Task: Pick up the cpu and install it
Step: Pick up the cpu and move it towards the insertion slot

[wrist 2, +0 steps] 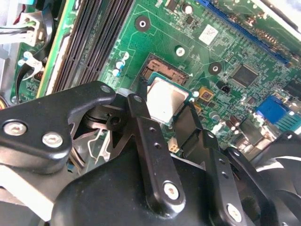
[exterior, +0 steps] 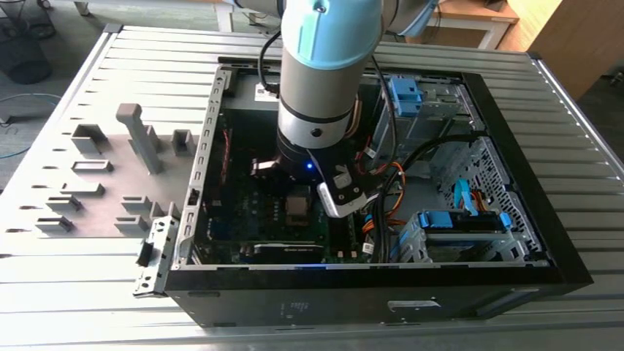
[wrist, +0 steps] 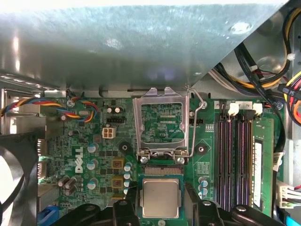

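The cpu (wrist: 161, 197), a small square chip with a silvery top, sits between my gripper's two black fingers (wrist: 126, 209) in both wrist views. My gripper (wrist: 161, 200) is shut on its edges and holds it low over the green motherboard (wrist: 84, 141), partly overlapping the near end of the open socket (wrist: 162, 171). In the second wrist view the cpu (wrist 2: 165, 98) covers part of the dark socket (wrist 2: 162, 69), with my gripper (wrist 2: 164, 110) around it. In the exterior view the arm reaches down into the open computer case (exterior: 546, 270), my gripper (exterior: 298, 210) near the board.
The socket's metal bracket (wrist: 162, 120) stands hinged open beyond the cpu. Memory slots (wrist: 235, 160) run beside the socket, and cable bundles (wrist: 263, 61) and a grey metal wall (wrist: 117, 47) stand close by. A grey fixture plate (exterior: 98, 183) lies at the exterior view's left.
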Tool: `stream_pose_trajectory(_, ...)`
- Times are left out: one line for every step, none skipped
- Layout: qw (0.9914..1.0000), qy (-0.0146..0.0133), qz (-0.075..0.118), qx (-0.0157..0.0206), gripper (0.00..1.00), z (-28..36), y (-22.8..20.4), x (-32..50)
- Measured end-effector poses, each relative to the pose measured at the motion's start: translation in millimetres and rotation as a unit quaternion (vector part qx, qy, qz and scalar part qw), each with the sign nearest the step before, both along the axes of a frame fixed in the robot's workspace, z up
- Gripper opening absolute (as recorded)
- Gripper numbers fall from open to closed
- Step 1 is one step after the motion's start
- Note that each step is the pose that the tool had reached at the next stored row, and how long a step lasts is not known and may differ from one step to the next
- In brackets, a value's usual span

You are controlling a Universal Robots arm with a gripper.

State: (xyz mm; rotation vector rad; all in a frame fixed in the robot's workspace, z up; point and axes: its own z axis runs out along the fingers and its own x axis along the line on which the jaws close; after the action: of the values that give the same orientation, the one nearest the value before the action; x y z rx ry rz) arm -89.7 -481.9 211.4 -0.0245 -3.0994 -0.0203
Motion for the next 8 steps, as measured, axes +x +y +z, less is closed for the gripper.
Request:
stream_pose_trajectory(1.0,-0.0001,0.0,-0.0011,0.47,-0.5,0.0,0.0)
stream_pose_trajectory(1.0,-0.0001,0.0,-0.0016,0.47,-0.6,0.0,-0.1)
stream_pose_trajectory(1.0,-0.0001,0.0,-0.0021,0.47,-0.6,0.0,-0.1)
stream_pose_trajectory(1.0,-0.0001,0.0,-0.0023,0.47,-0.6,0.0,-0.2)
stream_pose_trajectory(1.0,-0.0003,0.0,-0.0027,0.47,-1.0,0.0,-0.2)
stream_pose_trajectory(0.99999,-0.0013,0.0,-0.0032,0.47,-1.4,0.1,-0.3)
stream_pose_trajectory(0.99999,-0.0023,0.0,-0.0037,0.47,-1.7,0.0,-0.3)
stream_pose_trajectory(0.99999,-0.0028,0.0,-0.004,0.47,-1.7,0.0,-0.2)
